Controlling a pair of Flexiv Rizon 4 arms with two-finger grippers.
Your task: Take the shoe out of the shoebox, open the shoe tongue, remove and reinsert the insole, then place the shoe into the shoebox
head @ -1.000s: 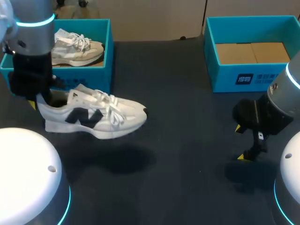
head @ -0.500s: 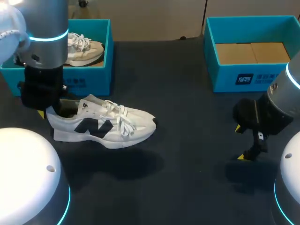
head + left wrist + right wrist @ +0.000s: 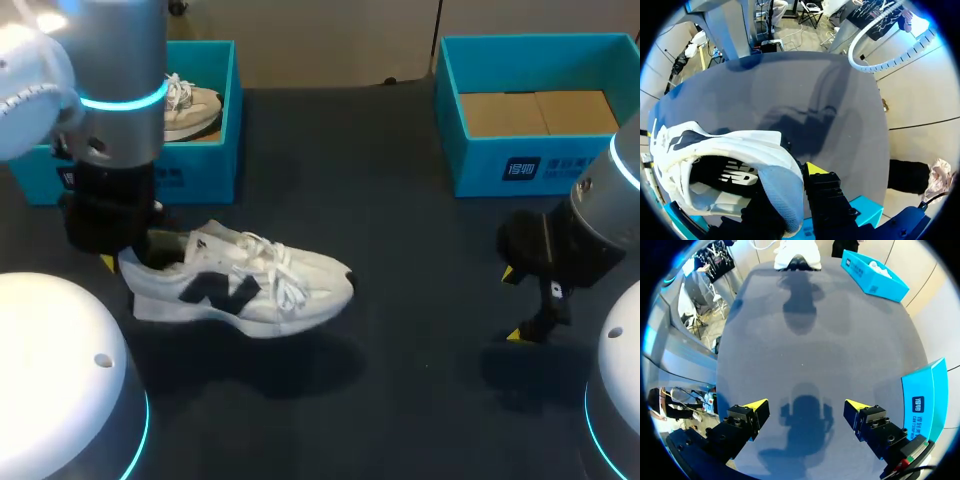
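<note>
From where I stand, the left gripper is clamped on the heel collar of the shoe, one finger inside and one outside. It holds the shoe just in front of the left shoebox, seemingly off the table, going by the shadow beneath. I'd set it down flat on its sole, well forward of that shoebox's front wall. The right gripper, far across from the shoebox, hangs wide open with nothing in it, and there's broad open tabletop between for it to come over
</note>
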